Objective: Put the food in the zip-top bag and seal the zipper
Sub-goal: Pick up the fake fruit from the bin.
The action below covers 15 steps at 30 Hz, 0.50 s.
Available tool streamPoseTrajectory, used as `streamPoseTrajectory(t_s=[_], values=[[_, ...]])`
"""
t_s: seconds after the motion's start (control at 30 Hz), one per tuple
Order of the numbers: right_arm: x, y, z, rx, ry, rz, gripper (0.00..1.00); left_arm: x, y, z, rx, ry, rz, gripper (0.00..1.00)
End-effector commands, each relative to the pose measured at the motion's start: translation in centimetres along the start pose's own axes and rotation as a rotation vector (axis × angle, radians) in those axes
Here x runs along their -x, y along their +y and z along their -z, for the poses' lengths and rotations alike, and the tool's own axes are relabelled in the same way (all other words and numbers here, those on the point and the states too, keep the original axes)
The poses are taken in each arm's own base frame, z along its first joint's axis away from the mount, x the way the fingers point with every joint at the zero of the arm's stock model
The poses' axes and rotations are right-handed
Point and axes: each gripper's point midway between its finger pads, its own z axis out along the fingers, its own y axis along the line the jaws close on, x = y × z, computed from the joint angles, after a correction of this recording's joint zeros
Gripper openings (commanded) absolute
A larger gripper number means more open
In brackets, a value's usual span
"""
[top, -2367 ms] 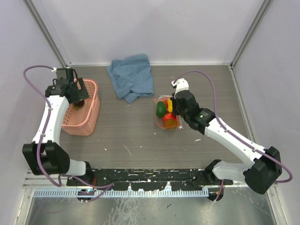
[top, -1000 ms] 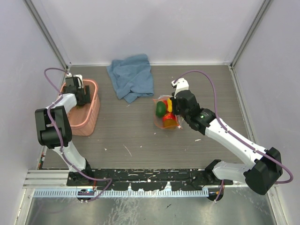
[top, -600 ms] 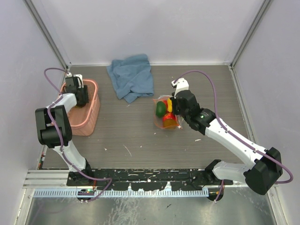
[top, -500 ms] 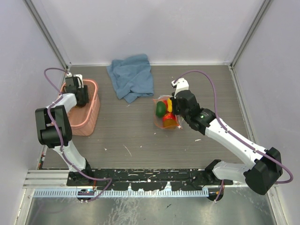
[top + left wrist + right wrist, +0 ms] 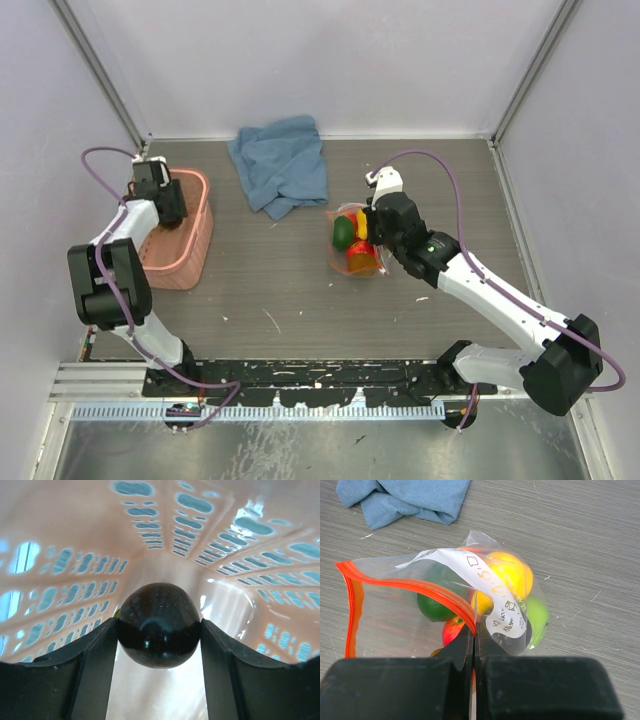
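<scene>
In the left wrist view a glossy dark brown fruit (image 5: 159, 607) sits pinched between both fingers of my left gripper (image 5: 159, 630), low inside the pink lattice basket (image 5: 75, 570). From above, that gripper (image 5: 166, 206) is at the basket's far end. My right gripper (image 5: 474, 632) is shut on the zip-top bag (image 5: 385, 620) at its red-orange zipper (image 5: 405, 584) and holds the mouth open. Food lies in the bag: a dark green piece (image 5: 432, 609), a yellow-orange one (image 5: 512, 572), a red one (image 5: 452, 631) and a light green one (image 5: 538, 614). The top view shows the bag (image 5: 352, 240) at mid-table.
A crumpled blue cloth (image 5: 282, 165) lies at the back of the table, just beyond the bag. The basket (image 5: 195, 250) stands at the left side near the wall. Enclosure walls close in the table on three sides.
My left arm reached down into the basket and its jaws narrowed onto the dark brown fruit. My right arm and the bag stayed where they were.
</scene>
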Motion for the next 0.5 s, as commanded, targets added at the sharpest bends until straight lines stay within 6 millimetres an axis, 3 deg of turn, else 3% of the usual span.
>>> streamPoseTrajectory(t_s=[0.0,0.2,0.47], values=[[2.1,-0.1,0.9,0.003,-0.084,-0.025,0.01,2.8,1.0,3.6,0.049,-0.102,0.169,0.41],[2.6,-0.2,1.4,0.008,-0.098,-0.031,0.01,3.2,2.0,7.2,0.095,-0.160,0.342,0.40],[2.5,-0.5,1.3,-0.012,-0.084,-0.025,0.01,5.1,0.9,13.3,-0.027,-0.274,0.477,0.40]])
